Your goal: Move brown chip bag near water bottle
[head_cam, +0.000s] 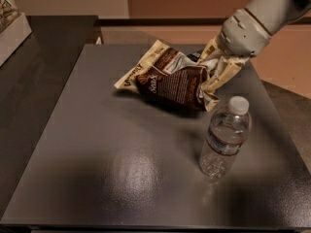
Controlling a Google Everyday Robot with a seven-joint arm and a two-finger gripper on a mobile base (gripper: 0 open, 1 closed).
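Camera view, the only one. A dark grey table (97, 169) filled most of the frame, its surface dull with a soft sheen near the middle.

The brown chip bag (170, 84) was at the far side of the table, right of centre. Its dark brown panel with white print faced the camera, and cream-yellow edges showed at the left tip and along the right side. The left tip pointed toward the table's far left. The body was crumpled, and a shadow lay beneath its near edge.

The gripper (221, 67) was at the bag's right end, reaching down from the upper right on a pale grey arm (252, 23). It was clenched on the brown chip bag: the cream edge was bunched and drawn upward into it, wrapping much of the pincer from sight.

The water bottle (225, 137) stood upright on the right half of the table, nearer the camera than the bag. It was clear and ribbed, with a thin label band and a white cap (238, 104). The bag's near right corner came close to the cap; whether they touched could not be told.

A darker counter (43, 47) adjoined the table on the left. A pale box (12, 30) sat at its far left edge, contents not legible.
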